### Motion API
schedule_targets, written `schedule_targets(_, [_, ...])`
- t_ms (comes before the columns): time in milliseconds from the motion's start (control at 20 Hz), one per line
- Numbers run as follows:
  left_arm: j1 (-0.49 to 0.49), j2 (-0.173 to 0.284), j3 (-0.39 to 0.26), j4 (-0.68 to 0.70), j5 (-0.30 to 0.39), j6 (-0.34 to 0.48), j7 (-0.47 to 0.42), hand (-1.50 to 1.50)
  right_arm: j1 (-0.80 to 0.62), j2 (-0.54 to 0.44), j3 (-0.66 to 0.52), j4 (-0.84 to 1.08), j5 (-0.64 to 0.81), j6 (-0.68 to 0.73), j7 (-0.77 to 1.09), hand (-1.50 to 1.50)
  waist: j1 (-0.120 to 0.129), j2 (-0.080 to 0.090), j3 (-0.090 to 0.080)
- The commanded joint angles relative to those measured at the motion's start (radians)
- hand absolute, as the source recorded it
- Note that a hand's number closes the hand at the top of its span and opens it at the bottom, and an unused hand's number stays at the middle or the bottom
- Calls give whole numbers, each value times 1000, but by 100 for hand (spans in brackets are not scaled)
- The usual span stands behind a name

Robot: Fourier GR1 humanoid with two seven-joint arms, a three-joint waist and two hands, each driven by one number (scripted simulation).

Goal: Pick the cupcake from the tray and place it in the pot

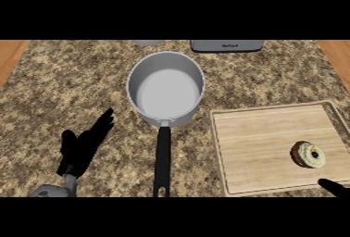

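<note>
The cupcake (308, 154) lies on its side on the wooden tray (259, 139), near the tray's right edge, so a grasp could roll it off or push it away. The pot (166, 89) stands to the left on the worktop (68, 83), and its long handle points to the near side and could be hit during the carry. The right robot hand (336, 187) shows only a tip; I cannot tell its fingers. The left robot hand (85, 143) rests with straight fingers, holding nothing.
</note>
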Motion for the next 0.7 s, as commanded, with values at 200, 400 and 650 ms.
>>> schedule_targets(200, [-27, -19, 8, 85, -8, -56, -60, 0, -35, -142, -78, -64, -157, 123, 427, -150, 23, 6, 0])
schedule_targets(400, [-29, -36, -5, 53, -42, -28, -23, 0, -70, -125, -25, 29, -143, 144, 496, -150, 29, 5, 1])
schedule_targets(650, [-27, -43, -1, 62, -40, -38, -28, 0, -100, -181, 96, 130, -135, 275, 562, -150, 40, 8, 1])
